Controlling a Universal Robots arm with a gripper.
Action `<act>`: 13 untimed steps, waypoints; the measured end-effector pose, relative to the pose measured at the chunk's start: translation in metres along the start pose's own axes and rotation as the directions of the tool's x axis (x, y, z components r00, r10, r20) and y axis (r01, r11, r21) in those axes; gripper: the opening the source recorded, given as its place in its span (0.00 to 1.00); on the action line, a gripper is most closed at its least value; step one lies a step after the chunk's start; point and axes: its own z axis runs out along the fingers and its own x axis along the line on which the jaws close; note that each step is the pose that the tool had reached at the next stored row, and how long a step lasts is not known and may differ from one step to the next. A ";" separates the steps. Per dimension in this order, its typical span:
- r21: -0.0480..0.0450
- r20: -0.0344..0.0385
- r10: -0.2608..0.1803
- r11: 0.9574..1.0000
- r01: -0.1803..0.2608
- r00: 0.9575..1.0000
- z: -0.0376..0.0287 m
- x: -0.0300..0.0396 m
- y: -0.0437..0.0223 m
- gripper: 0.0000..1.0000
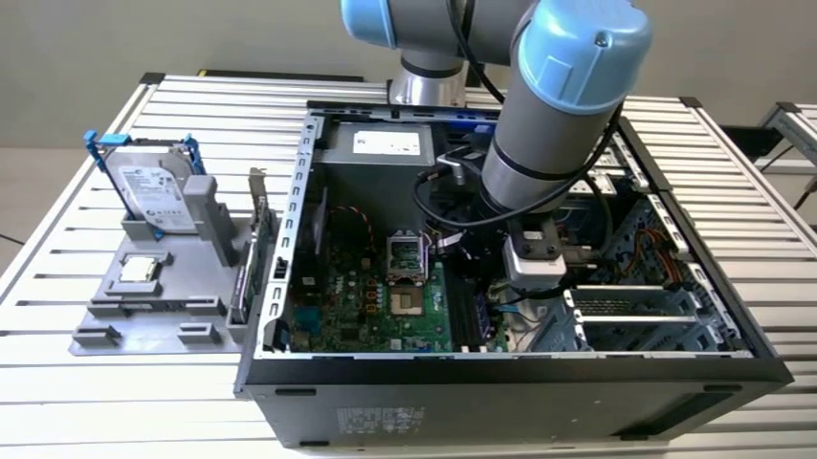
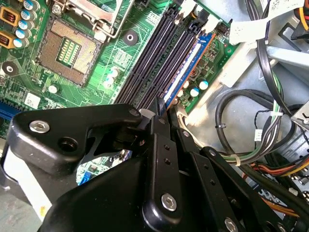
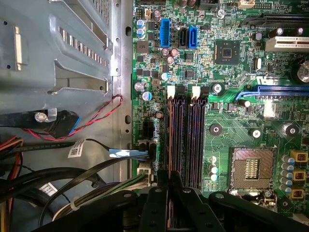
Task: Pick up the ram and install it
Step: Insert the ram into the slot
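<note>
One arm reaches steeply down into the open computer case (image 1: 306, 239), its grey forearm and pale blue joint angled over the case's middle, and the wrist points straight down at the motherboard (image 1: 370, 296). We see the gripper (image 1: 508, 308) low inside, right above the memory slots (image 3: 193, 140).

In both wrist views its matte black fingers (image 2: 161, 145), flat bolted links with rounded ends, taper to a narrow tip and are drawn tightly together. They pinch the near end of the ram (image 2: 186, 65), which we see edge-on as a thin straight strip, bluish with a pale line along it. The ram stands in the outermost slot and runs away from the fingertips towards the white latches (image 3: 171, 92). We cannot tell whether it is fully seated.

Just beside the fingers, on one side, lie the long, ribbed, glossy dark slots, and further off the square socket (image 2: 65, 48) with its fine grid of contacts. On the other side are bundled rubbery cables (image 2: 241, 159) against bare grey sheet metal.
</note>
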 end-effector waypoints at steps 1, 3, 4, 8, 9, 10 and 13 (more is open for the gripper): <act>0.000 0.000 0.000 1.000 0.000 1.000 0.0000 0.0000 0.0000 0.00; 0.000 0.000 0.000 1.000 0.000 1.000 0.0000 0.0000 0.0000 0.00; 0.000 0.000 0.000 1.000 0.000 1.000 0.0000 0.0000 0.0000 0.00; 0.000 0.000 0.000 1.000 0.000 1.000 0.0000 0.0001 0.0000 0.00; 0.000 0.000 0.000 1.000 0.000 1.000 -0.0001 0.0001 0.0000 0.00; 0.000 0.000 0.000 1.000 0.000 1.000 -0.0006 0.0001 0.0000 0.00; 0.000 0.000 0.000 1.000 0.000 1.000 -0.0024 0.0000 -0.0002 0.00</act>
